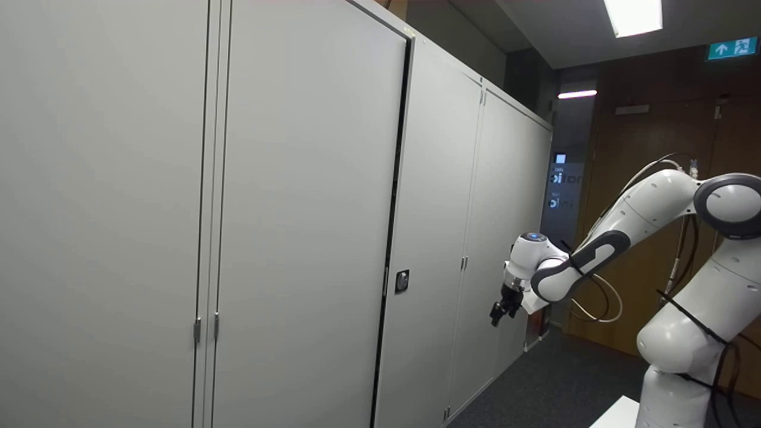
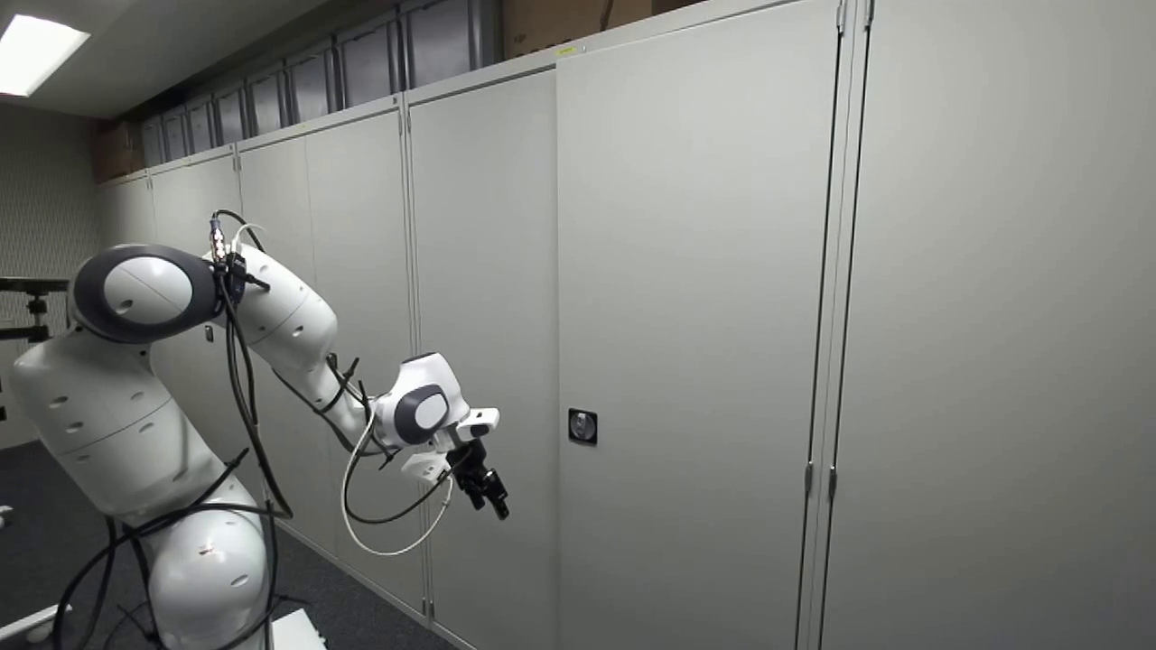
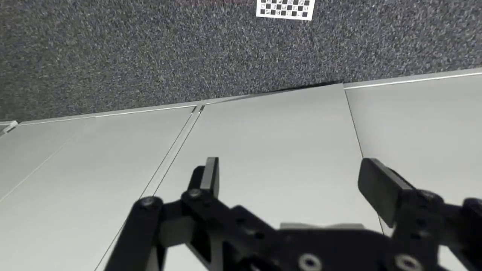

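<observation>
Dark grey flecked carpet [image 3: 150,56] underfoot. Bright rectangular ceiling light [image 1: 634,16] overhead. Tall brown wooden doors [image 1: 630,134], lit green exit sign [image 1: 732,49] higher up; narrow dark glass panel [image 1: 574,131] beside. Far end: pale ribbed wall [image 2: 45,208]. Row of grey boxes [image 2: 366,68] up near ceiling [image 1: 565,35].

There are two black gripper fingers [image 3: 212,176], one white robot arm [image 1: 660,196], one black-and-white checkerboard [image 3: 285,9] and one square black lock [image 2: 582,426] by the left edge of a grey cabinet door [image 2: 695,271].

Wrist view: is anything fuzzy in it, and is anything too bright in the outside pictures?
Wrist view: the hand looks blurry, most at the bottom, while the carpet looks sharper; both exterior views: a light glares plain white.
</observation>
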